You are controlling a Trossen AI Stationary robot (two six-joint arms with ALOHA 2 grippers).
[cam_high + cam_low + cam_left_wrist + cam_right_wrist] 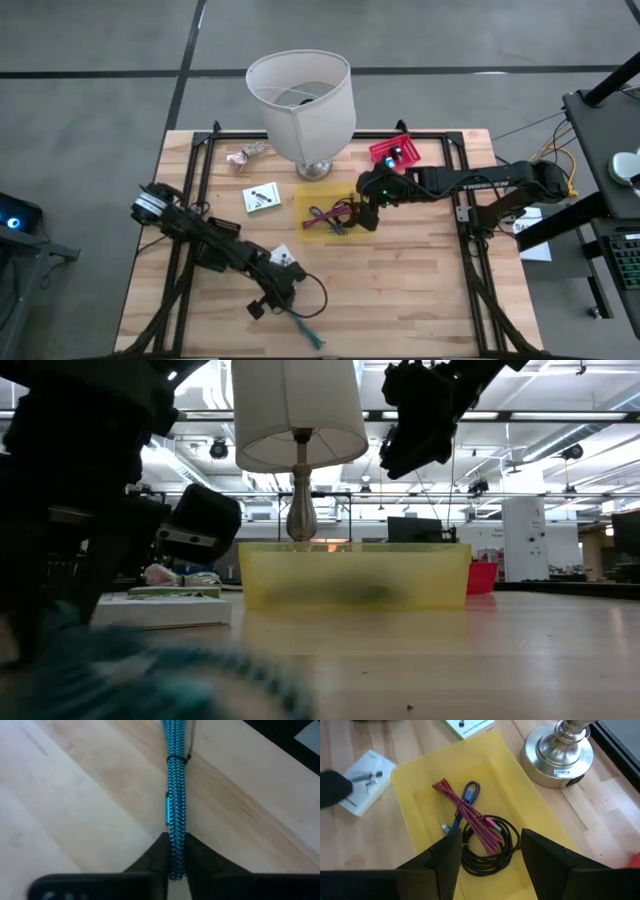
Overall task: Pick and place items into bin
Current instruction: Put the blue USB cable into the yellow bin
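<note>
A teal braided cord bundle point(176, 780), stick-shaped and tied with a black band, lies on the wooden table near its front edge point(306, 330). My left gripper point(175, 842) is shut on its near end point(290, 303). The yellow bin point(415, 795) sits mid-table in front of the lamp. It holds a magenta cord bundle point(470, 817), a purple loop point(471, 790) and a coiled black cable point(492, 847). My right gripper point(487, 855) hovers open above the bin point(352, 215), touching nothing. My left gripper pinches the teal bundle's near end point(175, 851) between its two fingers. The fingers slant down from the table's left and lie in line with the bundle, which runs straight on ahead of them. The rest of the bundle lies on the tabletop.
A lamp with a big white shade point(300, 100) and metal base point(559, 755) stands just behind the bin. White cards point(262, 198) point(283, 258) lie between bin and left arm. A red object point(395, 152) and a pinkish wrapper point(248, 155) lie at the back. Black rails point(470, 250) edge the table.
</note>
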